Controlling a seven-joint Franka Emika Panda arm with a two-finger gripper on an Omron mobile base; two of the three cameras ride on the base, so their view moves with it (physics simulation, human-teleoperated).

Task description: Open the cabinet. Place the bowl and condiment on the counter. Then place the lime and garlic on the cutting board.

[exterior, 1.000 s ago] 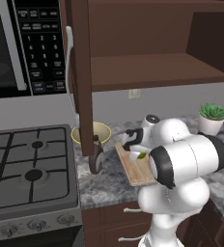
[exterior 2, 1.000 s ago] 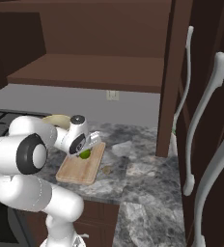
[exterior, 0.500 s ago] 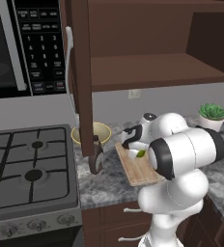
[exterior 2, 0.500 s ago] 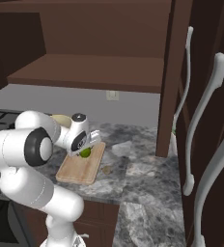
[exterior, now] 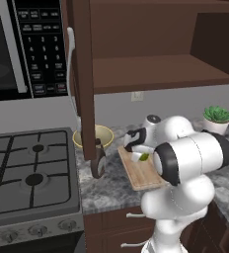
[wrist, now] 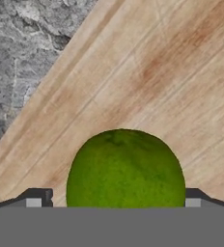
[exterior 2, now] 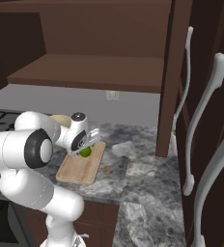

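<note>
A green lime [wrist: 126, 169] rests on the wooden cutting board [wrist: 157, 72]. My gripper [wrist: 114, 200] is open around it, one fingertip [wrist: 34, 198] to each side with a gap. From the base, the gripper [exterior 2: 85, 148] points down at the lime [exterior 2: 85, 152] on the board [exterior 2: 77, 171] near its far end. A small tan lump [exterior 2: 106, 169], seemingly the garlic, lies on the counter just right of the board. The yellow bowl [exterior: 106, 134] and a dark condiment bottle [exterior: 98, 160] stand on the counter left of the board [exterior: 141, 180].
The cabinet door [exterior: 84, 74] hangs open over the bowl, its shelf [exterior: 156, 71] bare. A gas stove [exterior: 30, 168] lies to the left and a potted plant [exterior: 217, 116] at the back right. Tall cupboard handles [exterior 2: 201, 125] stand on the right.
The open fingers have settled around the lime, which stays on the board. The arm's elbow has shifted slightly.
</note>
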